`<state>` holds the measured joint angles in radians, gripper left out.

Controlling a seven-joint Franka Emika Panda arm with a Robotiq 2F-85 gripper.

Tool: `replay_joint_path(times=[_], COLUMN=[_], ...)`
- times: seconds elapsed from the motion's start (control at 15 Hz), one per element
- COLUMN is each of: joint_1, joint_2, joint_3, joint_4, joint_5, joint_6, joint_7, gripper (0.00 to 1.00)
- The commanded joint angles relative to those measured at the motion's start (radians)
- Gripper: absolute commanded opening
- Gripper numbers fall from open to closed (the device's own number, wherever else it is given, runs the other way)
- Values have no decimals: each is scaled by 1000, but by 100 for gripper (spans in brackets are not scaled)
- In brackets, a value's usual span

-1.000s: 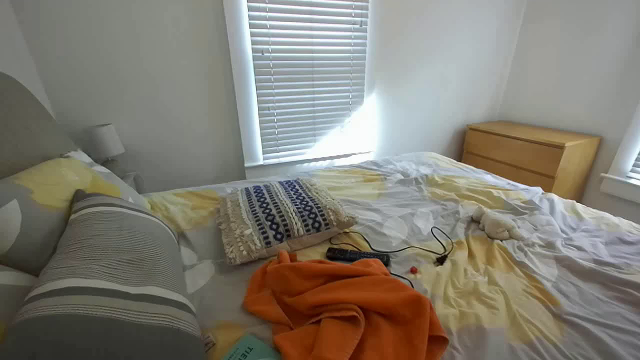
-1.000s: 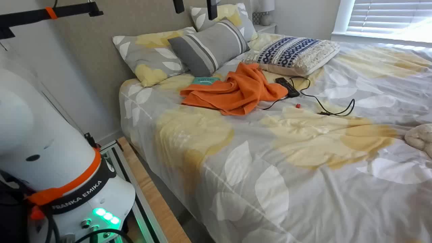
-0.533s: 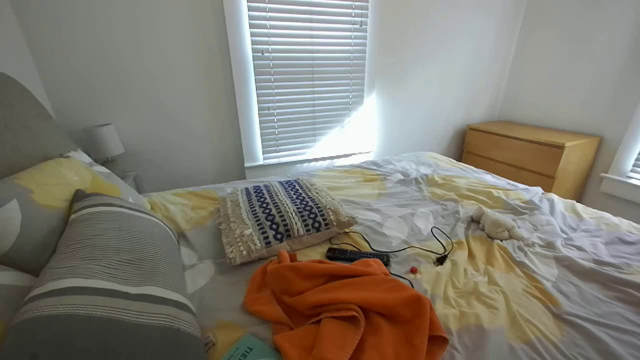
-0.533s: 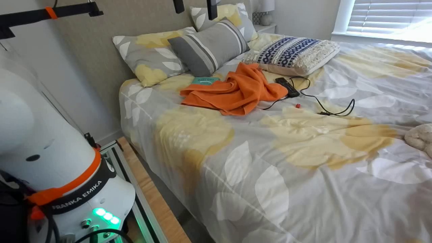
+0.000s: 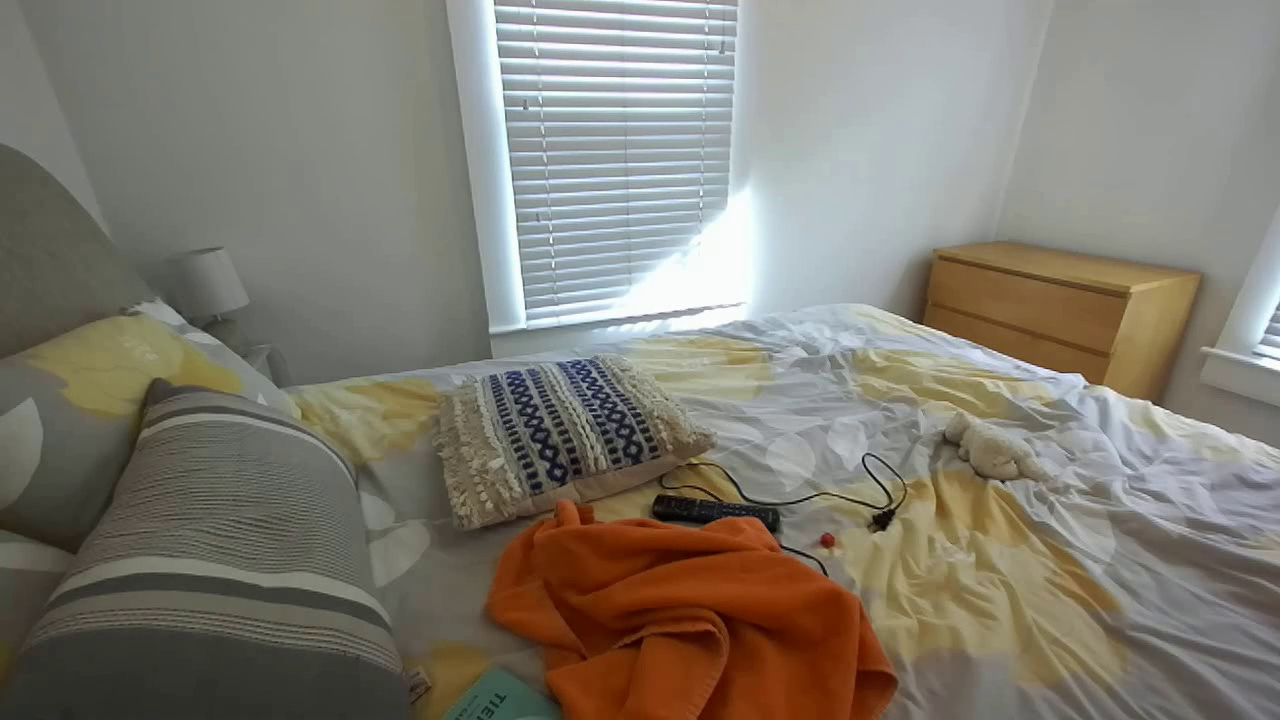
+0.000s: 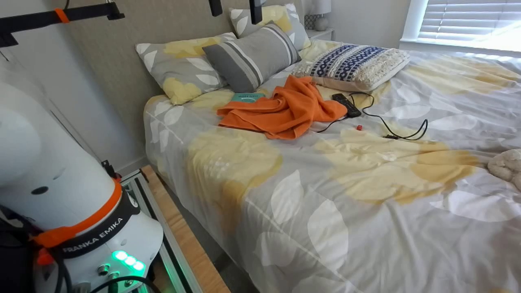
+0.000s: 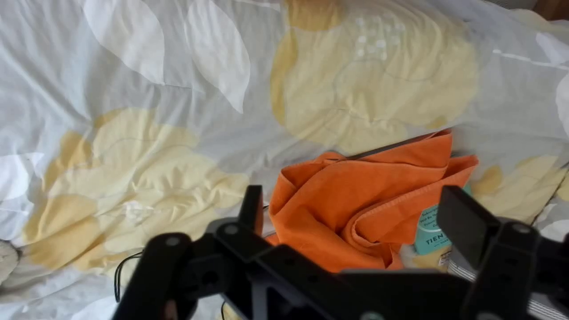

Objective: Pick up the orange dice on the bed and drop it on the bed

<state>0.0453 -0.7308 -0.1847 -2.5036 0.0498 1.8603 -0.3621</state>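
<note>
A small die (image 5: 827,540), which looks red to orange-red, lies on the bed (image 5: 1000,590). It also shows in an exterior view (image 6: 359,127), right of the orange cloth, between the remote and the cable plug. It does not show in the wrist view. My gripper (image 7: 351,193) is open with nothing between its fingers, high above the bed. In the wrist view the crumpled orange cloth (image 7: 320,200) lies below and between the fingers. The gripper's fingertips also show at the top edge of an exterior view (image 6: 235,17).
A black remote (image 6: 346,105) and a black cable (image 6: 380,118) lie close to the die. A teal book (image 6: 247,97) is partly under the cloth. A fringed cushion (image 6: 352,67), a striped pillow (image 6: 254,57) and a pale plush toy (image 5: 995,450) are also on the bed.
</note>
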Motion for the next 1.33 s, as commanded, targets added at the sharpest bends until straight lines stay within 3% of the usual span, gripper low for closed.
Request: replay_joint_path(times=[0.0,0.13,0.67,1.27], joint_1=[-8,-10,0,-50], joint_2=[2,37,459,875], joint_3=[6,3,-44,54], joint_4=[3,22,224,474], joint_5=[5,0,36,138], joint_6=[-3,11,261,392], joint_7=[-4,-2,-104,-203], gripper=[100,100,100,100])
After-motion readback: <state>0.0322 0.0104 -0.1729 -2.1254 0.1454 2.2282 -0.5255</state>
